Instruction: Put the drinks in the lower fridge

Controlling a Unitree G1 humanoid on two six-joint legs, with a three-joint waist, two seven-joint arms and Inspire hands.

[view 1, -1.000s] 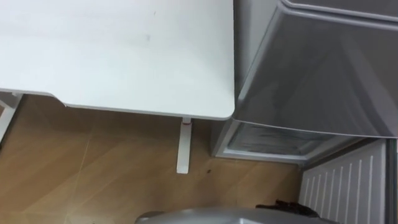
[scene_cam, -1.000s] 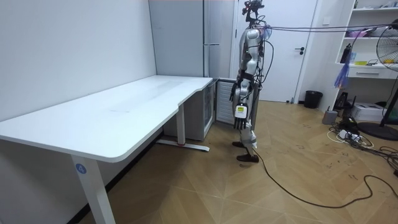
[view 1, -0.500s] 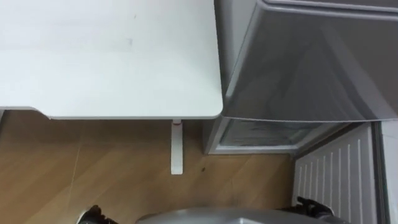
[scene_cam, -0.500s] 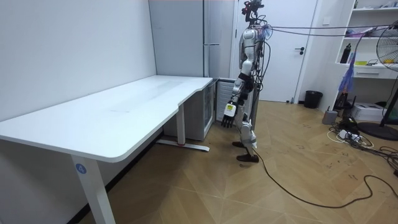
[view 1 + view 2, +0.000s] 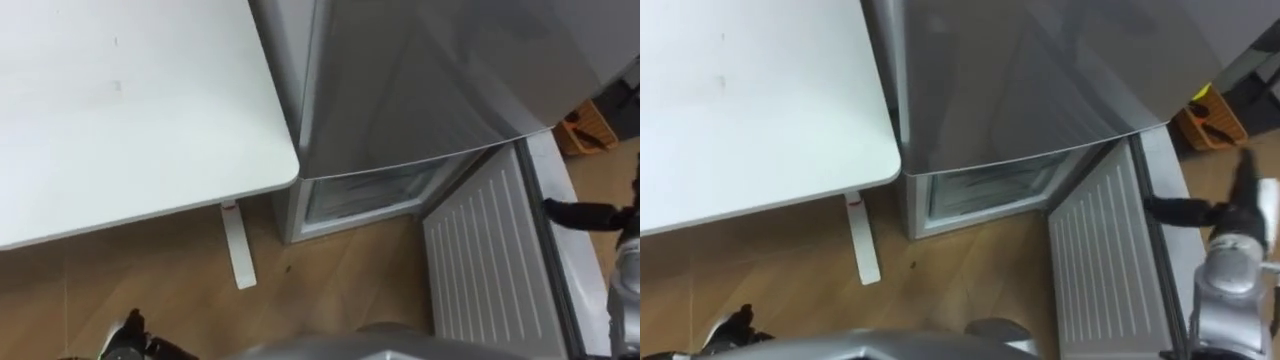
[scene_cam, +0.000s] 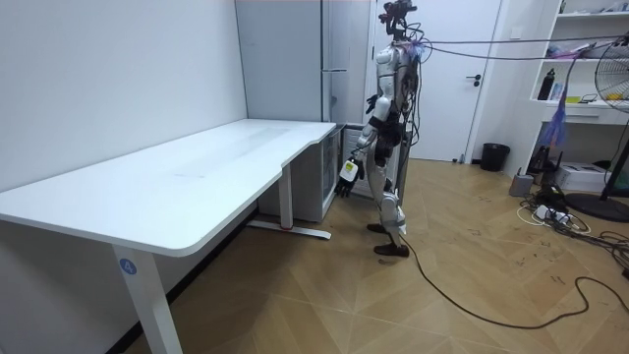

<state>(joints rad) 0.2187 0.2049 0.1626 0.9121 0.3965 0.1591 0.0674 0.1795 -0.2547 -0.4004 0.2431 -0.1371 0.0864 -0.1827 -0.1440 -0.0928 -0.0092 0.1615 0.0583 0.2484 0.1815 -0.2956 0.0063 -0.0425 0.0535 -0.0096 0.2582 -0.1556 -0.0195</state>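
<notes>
The robot stood facing the grey fridge (image 5: 420,90), close beside the corner of the white table (image 5: 120,110). The lower door (image 5: 480,260) was swung wide open toward the robot's right, its ribbed white inner face turned up to the head camera, and the lower compartment (image 5: 365,190) gaped just above the floor.

The right hand (image 5: 580,213) reached to the door's outer edge; whether its fingers gripped that edge or merely lay against it I could not tell. The left hand (image 5: 128,342) hung low by the robot's side, fingers loose and carrying nothing (the room view bore this out).

Where the drinks were I could not tell: no bottle or can lay on the stretch of table in sight, nor in the left hand.

By my judgement the loading had not yet begun. The risk lay in the door. A careless push from the right hand could swing it shut, and a step or turn to fetch the drinks might knock a leg against it, so near did it stand
</notes>
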